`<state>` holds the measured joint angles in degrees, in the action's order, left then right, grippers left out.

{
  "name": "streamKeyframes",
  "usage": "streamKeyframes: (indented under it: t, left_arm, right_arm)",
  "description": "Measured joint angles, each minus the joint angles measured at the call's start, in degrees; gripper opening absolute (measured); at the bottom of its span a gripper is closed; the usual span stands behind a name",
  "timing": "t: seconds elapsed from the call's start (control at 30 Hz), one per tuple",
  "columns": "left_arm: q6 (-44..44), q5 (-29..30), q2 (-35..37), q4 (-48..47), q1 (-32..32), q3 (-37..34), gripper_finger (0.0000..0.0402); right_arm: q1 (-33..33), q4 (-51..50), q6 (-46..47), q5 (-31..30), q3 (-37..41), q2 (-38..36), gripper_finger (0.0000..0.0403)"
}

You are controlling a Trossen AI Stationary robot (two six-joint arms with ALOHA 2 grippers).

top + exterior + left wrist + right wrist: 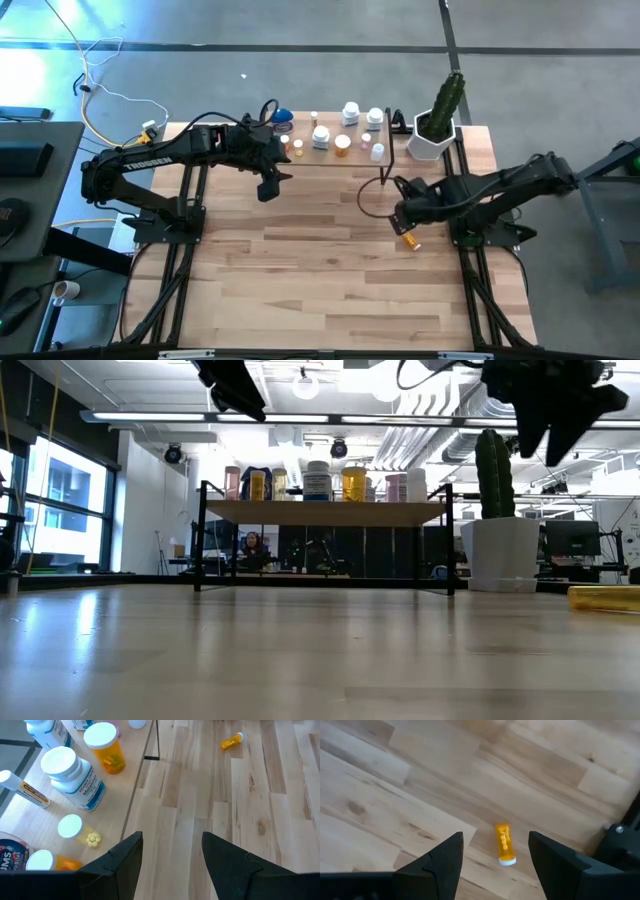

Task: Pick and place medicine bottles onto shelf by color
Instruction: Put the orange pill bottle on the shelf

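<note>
Orange pill bottle (504,845) lies on its side on the worktop (300,280) near the right edge, off the shelf (330,160). Right hand (495,855) hovers directly above, released, empty; bottle's long axis crosses the finger gap. Left hand (170,855), released, by the shelf's front edge, farther off.

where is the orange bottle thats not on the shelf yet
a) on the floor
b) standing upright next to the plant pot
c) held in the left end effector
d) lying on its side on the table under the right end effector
d: the orange bottle lies flat on the table, below the open right end effector, nothing gripping it.
</note>
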<state>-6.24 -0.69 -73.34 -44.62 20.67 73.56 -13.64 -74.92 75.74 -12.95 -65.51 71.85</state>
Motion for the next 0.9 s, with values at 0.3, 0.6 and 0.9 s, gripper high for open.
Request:
streamKeyframes:
  t: [0.3,0.6,0.9]
  left_arm:
    - [0.0,-0.11,0.0,0.94,-0.01,0.0,0.0195]
    - [0.09,-0.11,0.0,1.15,0.0,0.0,0.0195]
    - [5.21,0.04,0.0,1.18,-0.01,0.0,0.0195]
  right_arm:
    - [-4.83,5.67,6.87,2.48,8.69,0.02,0.0216]
    - [-6.75,20.25,9.33,9.04,20.97,0.04,0.0216]
    - [-6.79,22.47,7.89,9.2,25.97,0.07,0.0216]
